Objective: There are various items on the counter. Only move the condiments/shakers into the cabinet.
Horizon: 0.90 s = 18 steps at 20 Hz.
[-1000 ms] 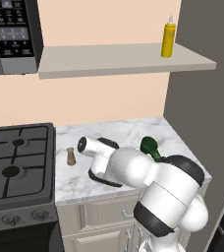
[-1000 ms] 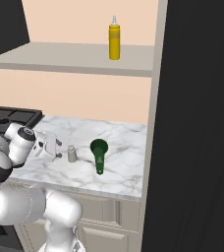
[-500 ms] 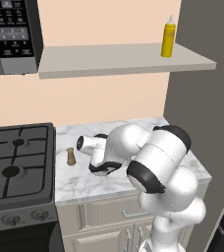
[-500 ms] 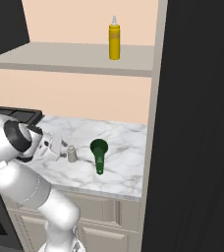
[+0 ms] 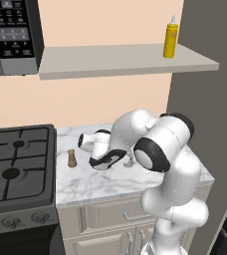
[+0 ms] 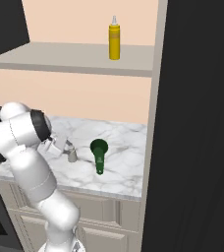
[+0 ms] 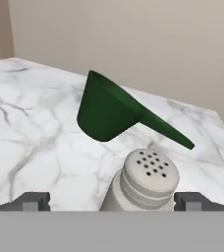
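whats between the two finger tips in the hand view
The grey shaker stands upright between the open gripper fingertips, not yet touched, in the hand view. Beyond it lies the dark green scoop on the marble counter.

You have a white grey-veined marble counter carrying a short grey shaker, a dark green long-handled scoop, a small brown waisted shaker, your beige-grey wall shelf bearing a yellow squeeze bottle.

Grey shaker stands upright between the two fingertips, which sit wide apart on either side of it, not touching it. Perforated cap faces up. Just beyond the shaker, a dark green scoop lies on the marble counter, handle pointing right. Beige wall behind.
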Tool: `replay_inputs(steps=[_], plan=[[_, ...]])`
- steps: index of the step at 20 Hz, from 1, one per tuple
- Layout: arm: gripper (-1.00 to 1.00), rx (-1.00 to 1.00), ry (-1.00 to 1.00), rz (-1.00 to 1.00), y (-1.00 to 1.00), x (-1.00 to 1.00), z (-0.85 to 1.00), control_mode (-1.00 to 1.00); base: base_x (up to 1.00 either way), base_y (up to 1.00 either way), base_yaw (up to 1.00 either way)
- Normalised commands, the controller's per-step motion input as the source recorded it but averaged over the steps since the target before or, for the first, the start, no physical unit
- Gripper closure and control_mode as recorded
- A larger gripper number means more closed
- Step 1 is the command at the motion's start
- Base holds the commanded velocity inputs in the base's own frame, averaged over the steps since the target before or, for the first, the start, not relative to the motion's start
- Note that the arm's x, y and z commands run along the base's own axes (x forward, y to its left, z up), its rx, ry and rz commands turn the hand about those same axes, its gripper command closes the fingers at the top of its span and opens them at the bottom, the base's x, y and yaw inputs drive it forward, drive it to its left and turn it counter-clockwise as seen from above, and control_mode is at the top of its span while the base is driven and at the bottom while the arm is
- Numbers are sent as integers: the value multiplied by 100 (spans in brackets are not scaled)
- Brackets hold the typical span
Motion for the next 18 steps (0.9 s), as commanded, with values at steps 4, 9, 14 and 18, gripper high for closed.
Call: replay_inputs(steps=[4, 9, 14, 18], plan=[[-100, -9, 0, -9, -22, 0, -22, -100, 0, 0, 0], [-100, -8, 0, -6, -10, 0, -30, -100, 0, 0, 0], [100, -4, -1, -2, 0, -7, -11, -100, 0, 0, 0], [100, 2, -26, 2, -3, -65, 46, -100, 0, 0, 0]])
